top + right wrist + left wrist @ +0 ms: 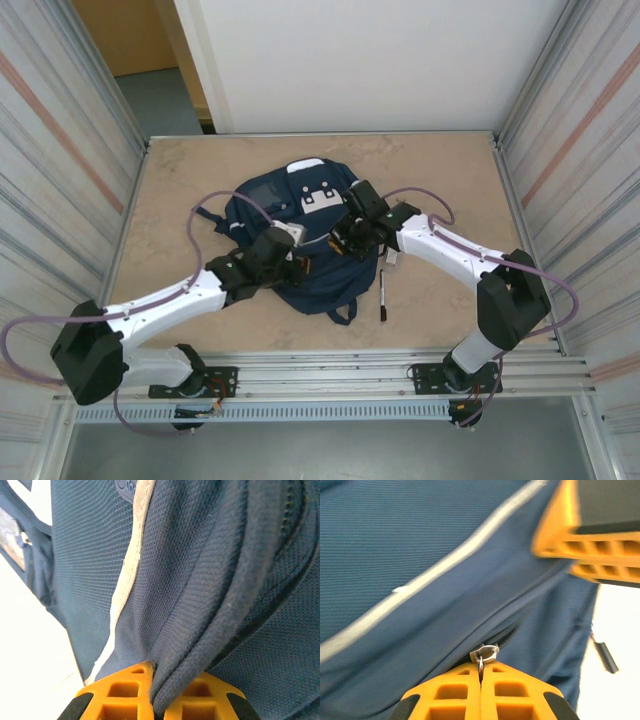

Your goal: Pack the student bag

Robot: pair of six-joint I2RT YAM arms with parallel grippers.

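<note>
Student bag [325,282], navy with a pale stripe [445,565], lies flat in the middle of the tabletop [450,170], between the two arms. The left gripper [481,674] sits at its near-left part, jaws pressed together on the small metal zipper pull [485,653]. The right gripper [152,682] is at the bag's right part, jaws pinching a thick rolled fold of navy fabric beside the stripe. Both grippers are close together over the bag and cover its middle. A black pen [381,296] lies on the tabletop just right of the bag.
</note>
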